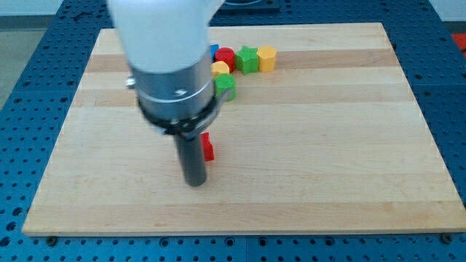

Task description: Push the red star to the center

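A red block (207, 147), its shape mostly hidden by the rod, lies on the wooden board (313, 145) left of the middle. My tip (195, 183) is just below and left of it, at its side; I cannot tell if they touch. Near the view's top, a cluster holds a red round block (225, 57), a green star (247, 59), a yellow hexagon block (266, 58), a yellow block (220, 69), a green block (225, 86) and a blue block (214, 50), partly hidden by the arm.
The arm's white and grey body (164, 65) covers the board's upper left. A blue perforated table (444, 29) surrounds the board on all sides.
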